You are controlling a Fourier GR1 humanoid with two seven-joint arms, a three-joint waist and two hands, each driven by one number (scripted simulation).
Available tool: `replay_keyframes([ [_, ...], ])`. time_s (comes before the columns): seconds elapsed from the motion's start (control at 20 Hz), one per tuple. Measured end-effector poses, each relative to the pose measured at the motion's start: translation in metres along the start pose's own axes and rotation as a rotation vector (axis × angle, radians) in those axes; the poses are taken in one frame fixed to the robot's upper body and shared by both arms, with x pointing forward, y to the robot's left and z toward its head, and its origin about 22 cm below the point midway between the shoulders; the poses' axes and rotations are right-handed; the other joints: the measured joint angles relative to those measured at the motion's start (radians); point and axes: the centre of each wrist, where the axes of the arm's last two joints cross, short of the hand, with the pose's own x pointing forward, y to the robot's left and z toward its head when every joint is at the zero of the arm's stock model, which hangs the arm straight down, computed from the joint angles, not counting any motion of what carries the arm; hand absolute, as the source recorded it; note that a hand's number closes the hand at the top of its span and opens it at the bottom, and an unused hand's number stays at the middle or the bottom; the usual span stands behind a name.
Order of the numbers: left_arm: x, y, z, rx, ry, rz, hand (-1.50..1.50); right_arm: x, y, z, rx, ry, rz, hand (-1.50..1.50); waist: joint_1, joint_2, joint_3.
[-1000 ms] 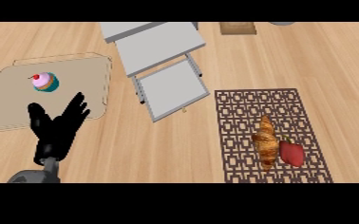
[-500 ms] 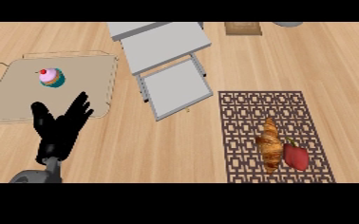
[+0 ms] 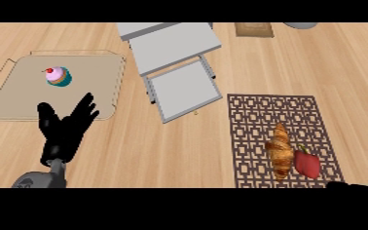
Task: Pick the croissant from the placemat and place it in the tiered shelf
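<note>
One croissant (image 3: 280, 149); one placemat (image 3: 280, 112)

You see a light wooden counter (image 3: 215, 146). Directly on it lie a dark latticed placemat (image 3: 251, 126) at right, a beige tray (image 3: 28, 97) at left, and a grey tiered shelf (image 3: 173, 58) between them, toward the far edge. A small brown board (image 3: 253, 29) and a grey object (image 3: 300, 25) rest along the far edge.
</note>
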Motion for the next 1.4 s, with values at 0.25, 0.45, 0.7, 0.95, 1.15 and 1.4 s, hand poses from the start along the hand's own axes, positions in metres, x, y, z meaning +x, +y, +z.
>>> replay_keyframes([
  [0.25, -0.004, 0.002, 0.000, -0.004, -0.006, 0.006, 0.00, 0.016, 0.024, -0.012, 0.040, 0.054, 0.064, -1.50, -0.001, -0.003, 0.003],
  [0.45, -0.004, -0.002, 0.000, 0.004, -0.004, 0.005, 0.00, 0.026, 0.051, -0.019, 0.072, 0.057, 0.120, -1.50, -0.002, -0.004, 0.003],
  [0.7, -0.006, 0.003, 0.001, 0.008, 0.000, 0.009, 0.00, 0.027, 0.073, -0.023, 0.086, 0.082, 0.181, -1.50, -0.012, -0.006, 0.004],
  [0.95, -0.004, 0.001, 0.000, 0.018, 0.010, 0.010, 0.00, 0.027, 0.089, -0.026, 0.066, 0.094, 0.219, -1.50, -0.018, -0.007, 0.004],
  [1.15, -0.005, 0.001, 0.001, 0.021, 0.004, 0.009, 0.00, 0.026, 0.103, -0.031, 0.052, 0.103, 0.234, -1.50, -0.020, -0.007, 0.003],
  [1.4, -0.004, 0.005, 0.005, 0.016, 0.010, 0.011, 0.00, 0.023, 0.120, -0.036, 0.046, 0.121, 0.241, -1.50, -0.021, -0.006, 0.003],
])
